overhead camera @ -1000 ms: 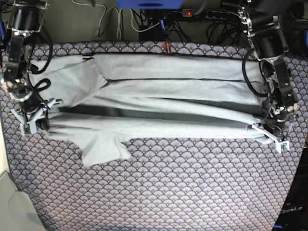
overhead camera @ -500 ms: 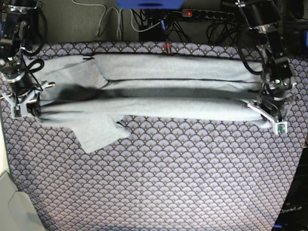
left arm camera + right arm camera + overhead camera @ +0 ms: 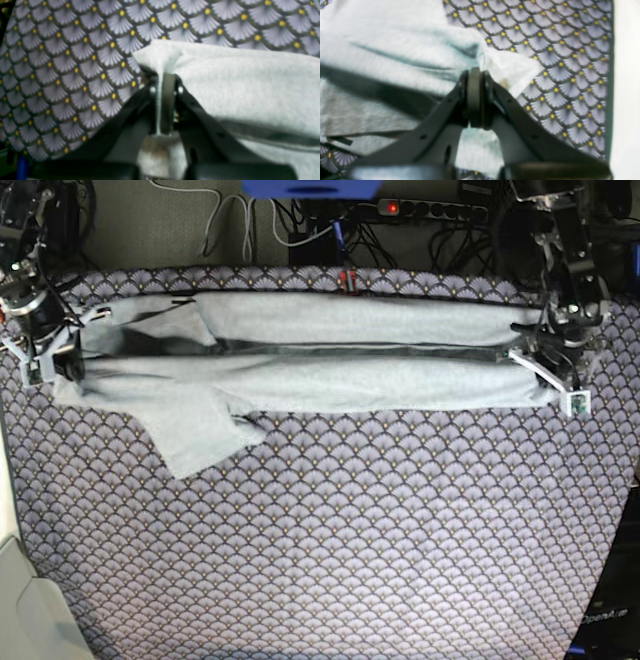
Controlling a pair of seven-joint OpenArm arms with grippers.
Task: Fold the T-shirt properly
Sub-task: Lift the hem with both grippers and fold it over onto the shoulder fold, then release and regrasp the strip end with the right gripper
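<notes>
The light grey T-shirt [image 3: 330, 380] lies as a long band across the far part of the table, its near layer doubled back over the far layer. One sleeve [image 3: 205, 435] spills toward the front at the left. My left gripper [image 3: 555, 385] stands at the band's right end, shut on a pinch of the shirt's edge [image 3: 160, 57]; in the left wrist view its gripper [image 3: 162, 77] clamps fabric between the pads. My right gripper [image 3: 45, 360] holds the left end, and in the right wrist view its gripper [image 3: 475, 72] is shut on a shirt corner [image 3: 512, 70].
A purple fan-scale tablecloth [image 3: 380, 540] covers the table. Cables and a power strip [image 3: 430, 210] lie behind the far edge. A pale surface [image 3: 30, 610] sits at the front left corner and a black base [image 3: 605, 620] at the front right.
Both grippers have carried the shirt's near fold away from me toward the far edge. The band is narrower and the dark gap between layers has nearly closed. The sleeve slid back with it.
</notes>
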